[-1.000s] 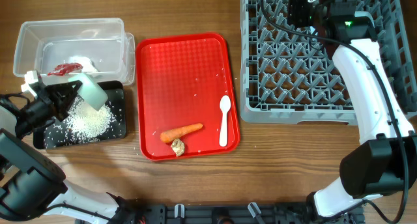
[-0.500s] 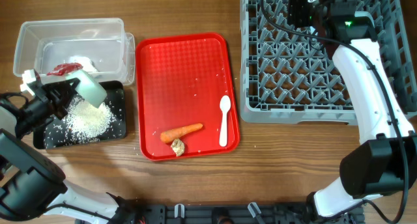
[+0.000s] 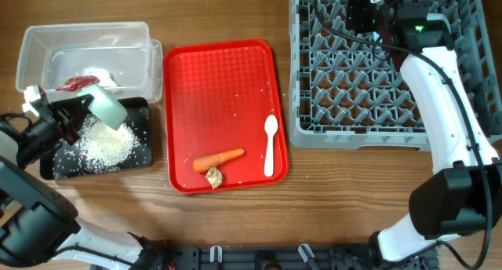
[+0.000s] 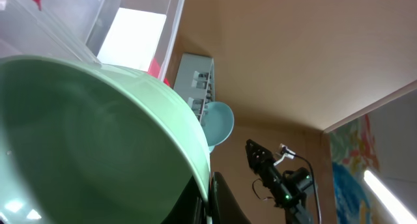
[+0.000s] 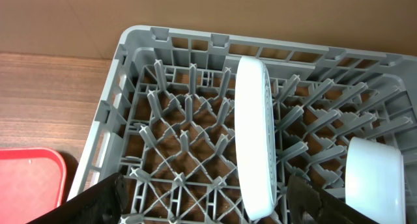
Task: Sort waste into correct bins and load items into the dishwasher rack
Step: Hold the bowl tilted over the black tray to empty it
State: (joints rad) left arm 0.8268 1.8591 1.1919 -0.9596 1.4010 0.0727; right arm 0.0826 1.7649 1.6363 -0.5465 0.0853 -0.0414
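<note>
- A brown wooden table [image 3: 235, 223] was seen from above, with a cardboard-coloured wall behind it in the wrist views.
- The pale green bowl [image 3: 107, 110] was held tipped on its side over the black tray [image 3: 55, 166], mouth turned towards the left arm. Its inside looked smooth and glossy in the left wrist view.
- The left gripper [image 3: 78, 113] was clamped on the bowl's rim.
- White rice grains [image 3: 106, 148] were heaped on the black tray below the bowl.
- The red-and-white wrapper [image 3: 76, 83] was lying in the clear tub [image 3: 31, 42], just behind the black tray.
- The carrot [image 3: 219, 158] was lying on the red serving tray [image 3: 220, 82] near its front edge, long axis nearly left-right, right end slightly further back.
- The brown food lump [image 3: 212, 176] was touching the carrot's front side.
- The white spoon [image 3: 270, 144] was laid front to back on the tray's right side, bowl end towards the back.
- The pale blue plate [image 5: 255, 146] was stood on edge between pegs of the dishwasher rack [image 5: 104, 126].
- The light blue bowl [image 5: 371, 178] was set just right of the plate.
- The right gripper [image 5: 205, 182] was hung over the rack, fingers spread wide.
</note>
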